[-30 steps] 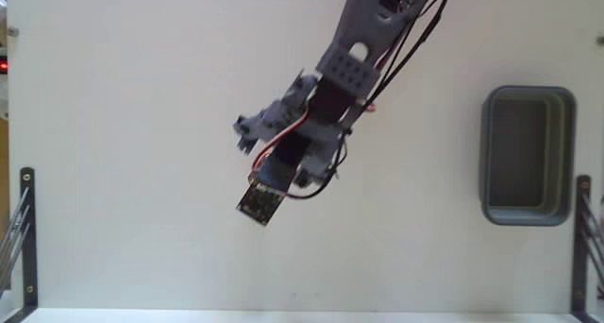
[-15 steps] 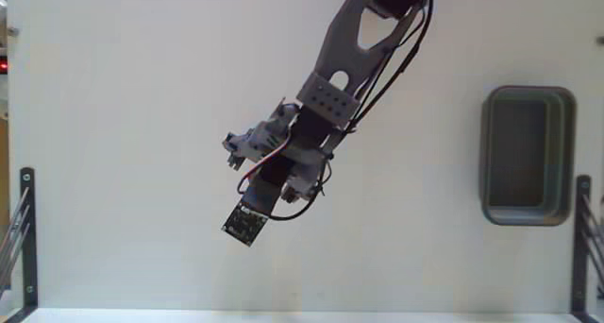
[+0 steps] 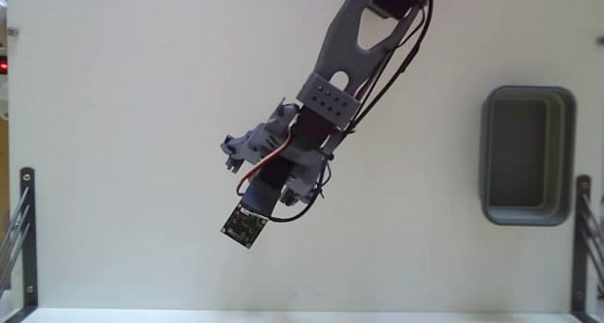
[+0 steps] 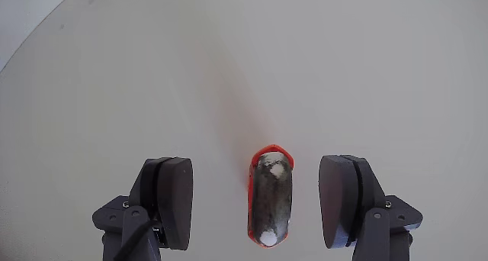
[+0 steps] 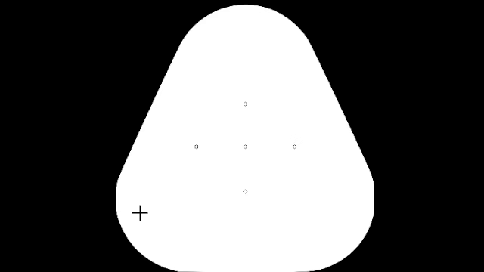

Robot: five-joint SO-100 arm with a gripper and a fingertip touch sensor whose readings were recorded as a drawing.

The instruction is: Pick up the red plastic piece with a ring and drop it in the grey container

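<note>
The white table [image 3: 132, 125] fills the fixed view, and over it the grey arm [image 3: 344, 54] reaches in from the top edge right of the middle, running down and to the left in a long slant. Its upper link is a forked grey bracket with black cables looping along its right side; below that a perforated grey block leads into the wrist, where red and black wires curl around a dark servo, and a small circuit board [image 3: 244, 226] sits at the lowest tip, tilted like the rest of the arm. The wrist assembly hides whatever lies under it in this view. Well apart from the arm, at the right side of the table, the grey container [image 3: 493, 153] lies with its long side running up and down the picture, its inside darker than its thick rim. Black metal brackets [image 3: 25, 229] stand at the lower left and lower right edges. In the wrist view the gripper [image 4: 263, 202] points at the table with its two dark fingers [image 4: 174, 200] spread wide apart, one at each side of the lower picture. Between them, nearer the right finger and touching neither, lies the red plastic piece with a ring [image 4: 271, 196], lengthwise along the gripper's line, its red rim framing a grey-looking middle.
</note>
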